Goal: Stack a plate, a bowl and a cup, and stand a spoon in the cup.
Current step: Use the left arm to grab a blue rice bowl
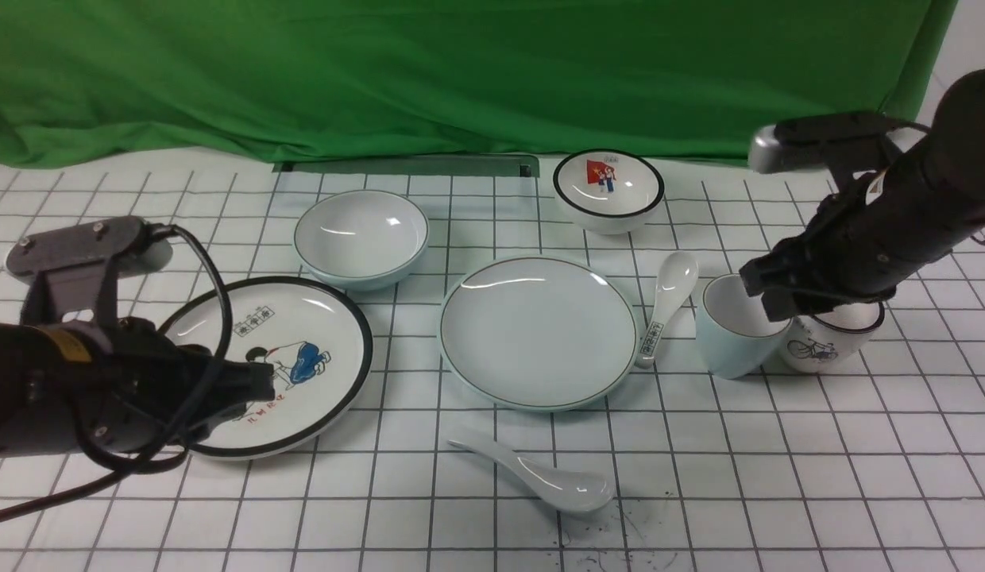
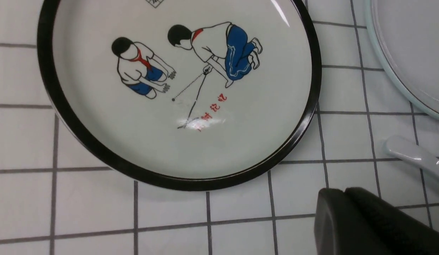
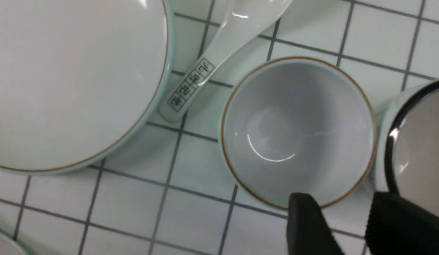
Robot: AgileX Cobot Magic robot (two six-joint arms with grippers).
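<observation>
White gridded table (image 1: 858,477), plate (image 1: 538,330) at centre, bowl (image 1: 360,236) behind-left, cartoon plate (image 1: 302,342) left, cartoon bowl (image 1: 608,189) far back, printed spoon (image 1: 667,306) beside plate's right rim, cup (image 1: 731,334) just beside bicycle cup (image 1: 826,345) at right, spoon (image 1: 540,474) nearest front.

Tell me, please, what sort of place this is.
Probably a robot lab bench, not a kitchen: a green cloth hangs behind, the table bears a grid, and a left arm and a right arm reach over it.
</observation>
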